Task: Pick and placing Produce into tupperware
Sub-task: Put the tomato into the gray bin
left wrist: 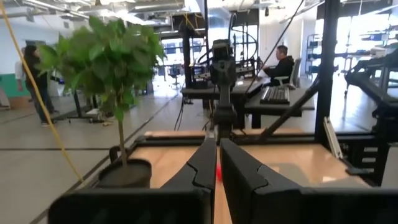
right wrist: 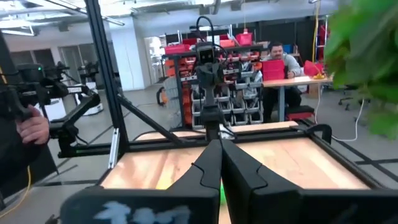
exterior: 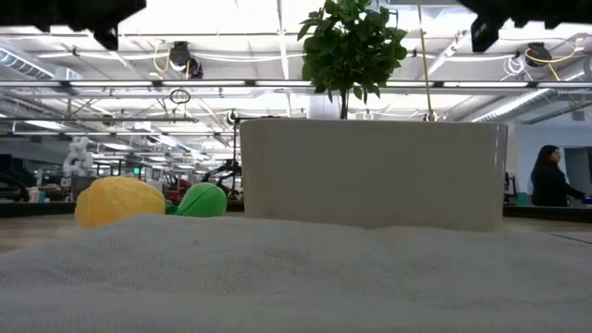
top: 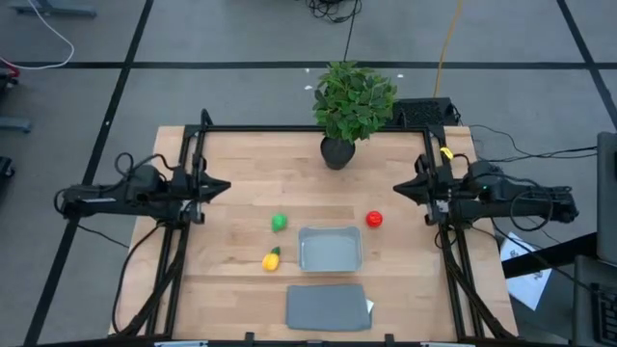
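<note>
The grey-blue tupperware sits flat on the wooden table, near the middle. Around it lie three produce pieces: a round green one to its far left, a round red one to its far right, and a yellow one with a green tip on its left. The low view shows the yellow piece and the green piece beside the tupperware's wall. My left gripper is raised at the table's left edge, shut and empty, pointing level. My right gripper mirrors it at the right edge, also shut and empty.
A folded grey cloth lies at the table's near edge, in front of the tupperware. A leafy potted plant stands at the far edge, centre. Black frame rails run along both sides. People show in the room beyond.
</note>
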Robot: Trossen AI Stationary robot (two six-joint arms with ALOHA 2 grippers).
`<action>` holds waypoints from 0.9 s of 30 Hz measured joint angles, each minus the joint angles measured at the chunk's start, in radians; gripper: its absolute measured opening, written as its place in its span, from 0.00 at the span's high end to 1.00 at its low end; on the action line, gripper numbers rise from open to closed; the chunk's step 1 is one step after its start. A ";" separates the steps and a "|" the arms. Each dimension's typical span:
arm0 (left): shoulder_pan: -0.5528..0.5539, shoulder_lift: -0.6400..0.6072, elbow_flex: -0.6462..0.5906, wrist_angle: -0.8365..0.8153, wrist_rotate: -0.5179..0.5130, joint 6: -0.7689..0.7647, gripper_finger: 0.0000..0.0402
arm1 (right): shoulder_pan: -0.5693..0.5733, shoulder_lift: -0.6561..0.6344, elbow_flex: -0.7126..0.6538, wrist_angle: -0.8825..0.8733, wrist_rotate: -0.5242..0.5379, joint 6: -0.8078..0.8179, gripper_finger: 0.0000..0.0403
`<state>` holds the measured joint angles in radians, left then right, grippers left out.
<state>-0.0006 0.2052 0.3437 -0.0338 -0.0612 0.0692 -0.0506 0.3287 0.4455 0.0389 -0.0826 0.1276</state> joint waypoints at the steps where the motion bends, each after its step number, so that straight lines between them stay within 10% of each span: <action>1: 0.000 -0.014 -0.019 0.002 0.000 0.000 0.94 | -0.003 -0.006 -0.022 0.018 0.000 0.003 1.00; 27: -0.001 -0.027 -0.157 0.043 0.061 -0.173 0.94 | -0.005 -0.013 -0.425 0.557 -0.001 -0.006 1.00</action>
<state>-0.0013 0.1784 0.1867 0.0089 0.0002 -0.1041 -0.0551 0.3155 0.0204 0.5960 -0.0834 0.1220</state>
